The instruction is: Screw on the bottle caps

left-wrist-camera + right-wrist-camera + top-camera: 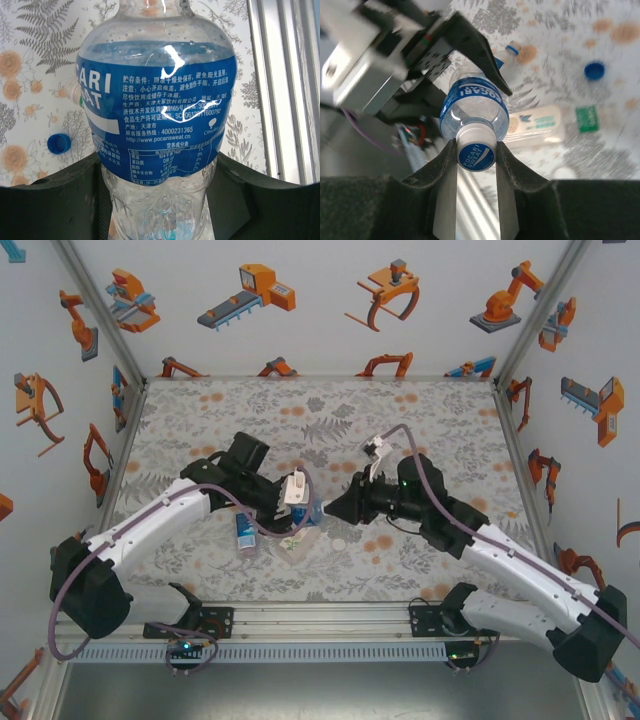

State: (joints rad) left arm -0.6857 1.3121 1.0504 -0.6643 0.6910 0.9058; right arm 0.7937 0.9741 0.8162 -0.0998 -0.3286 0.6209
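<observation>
A slim clear bottle [155, 100] with a blue label is held off the table, and my left gripper [160, 200] is shut around its lower body. A white cap [476, 149] with a blue printed top sits on that bottle's neck [475, 107]. My right gripper [476, 152] is shut on the cap, one finger on each side. From above, the two grippers, left [305, 502] and right [335, 510], meet nose to nose over the near middle of the table. A loose blue cap [594, 70] lies on the table.
Another slim blue-labelled bottle [245, 532] is on the table under the left arm. A wider bottle with a pale label [540, 125] lies on its side below the grippers. The metal rail [320, 618] runs along the near edge.
</observation>
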